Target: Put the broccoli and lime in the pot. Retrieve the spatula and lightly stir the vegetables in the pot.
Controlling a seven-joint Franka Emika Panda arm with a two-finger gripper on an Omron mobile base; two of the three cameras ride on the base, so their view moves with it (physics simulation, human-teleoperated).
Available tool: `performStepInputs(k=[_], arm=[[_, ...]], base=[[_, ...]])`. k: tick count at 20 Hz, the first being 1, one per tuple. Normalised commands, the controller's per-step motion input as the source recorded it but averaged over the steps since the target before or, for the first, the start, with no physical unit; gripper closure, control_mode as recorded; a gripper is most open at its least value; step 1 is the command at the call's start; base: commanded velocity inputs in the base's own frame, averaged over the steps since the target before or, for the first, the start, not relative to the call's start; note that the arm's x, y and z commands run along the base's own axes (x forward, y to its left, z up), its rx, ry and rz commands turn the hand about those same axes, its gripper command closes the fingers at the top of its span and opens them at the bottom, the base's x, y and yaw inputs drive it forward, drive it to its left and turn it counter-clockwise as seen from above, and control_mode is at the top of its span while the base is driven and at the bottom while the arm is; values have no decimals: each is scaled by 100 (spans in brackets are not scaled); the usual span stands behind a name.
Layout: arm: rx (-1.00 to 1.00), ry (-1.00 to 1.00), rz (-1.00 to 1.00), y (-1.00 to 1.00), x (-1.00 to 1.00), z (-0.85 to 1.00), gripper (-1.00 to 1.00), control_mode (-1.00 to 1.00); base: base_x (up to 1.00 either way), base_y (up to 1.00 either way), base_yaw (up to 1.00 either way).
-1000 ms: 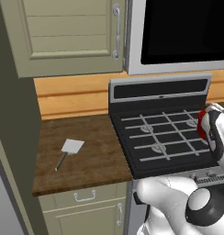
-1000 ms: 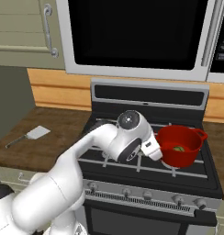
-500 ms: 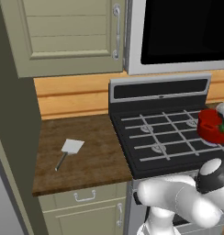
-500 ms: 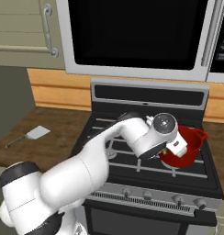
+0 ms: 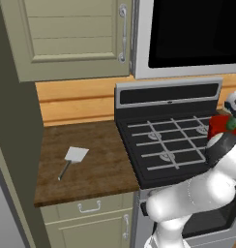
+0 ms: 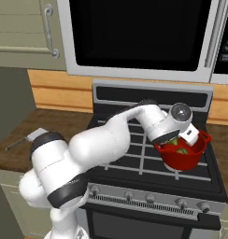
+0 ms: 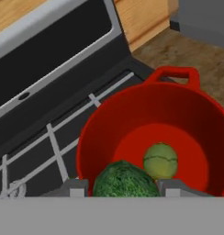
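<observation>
I see the broccoli (image 7: 125,179) at the bottom centre of the hand view, gripped between my fingers (image 7: 73,187) just over the near rim of the pot (image 7: 98,137). The lime (image 7: 160,160) lies on the pot's red floor, just right of the broccoli. The pot stands on the stove (image 6: 148,163) at centre right of the right base view. The spatula (image 5: 71,160) lies on the worktop (image 5: 100,164) at left in the left base view, well apart.

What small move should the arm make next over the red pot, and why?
Probably open the jaws to drop the broccoli: it sits between the gripper fingertips above the pot, where the lime already lies. The spatula waits on the counter.
</observation>
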Motion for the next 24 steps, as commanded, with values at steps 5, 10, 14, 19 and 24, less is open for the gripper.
performStepInputs(k=[5, 10, 14, 19, 24], arm=[[-1, 0, 8, -40, 68, -43, 100, -100], [0, 0, 5, -51, 50, -39, 100, -100], [0, 4, 2, -59, 41, -12, 100, -100], [0, 6, 1, -66, 23, -3, 100, -100], [0, 2, 3, -46, 2, 0, -100, -100]], base=[[0, 0, 0], [0, 0, 0], [0, 0, 0], [0, 0, 0], [0, 0, 0]])
